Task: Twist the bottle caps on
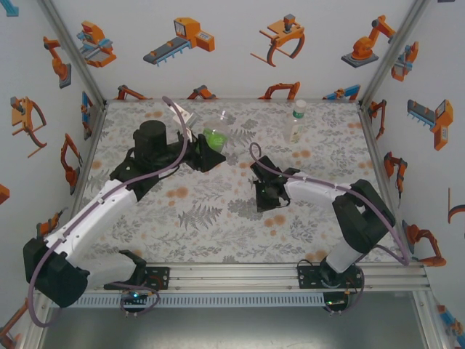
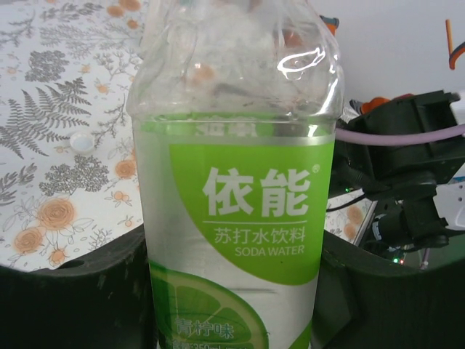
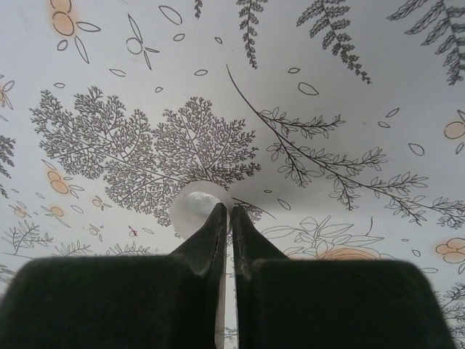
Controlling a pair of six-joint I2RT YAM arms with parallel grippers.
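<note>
My left gripper [image 1: 213,147] [image 2: 232,298] is shut on a clear bottle [image 2: 232,182] [image 1: 217,131] with a green "SODA WATER" label, held between both dark fingers [image 2: 73,305]; its neck runs out of the top of the left wrist view. A small white bottle cap [image 2: 82,140] lies on the table beyond it. My right gripper [image 1: 262,195] [image 3: 229,211] points down at the table, shut. Its tips rest at the right edge of another white bottle cap [image 3: 190,211]; whether the rim is pinched is unclear. A tall bottle [image 1: 297,123] with a green cap [image 1: 299,105] stands at the back right.
The table [image 1: 218,225] has a fern-and-flower print and is walled at the back and on both sides. The right arm [image 2: 407,182] and its cable sit close to the right of the held bottle.
</note>
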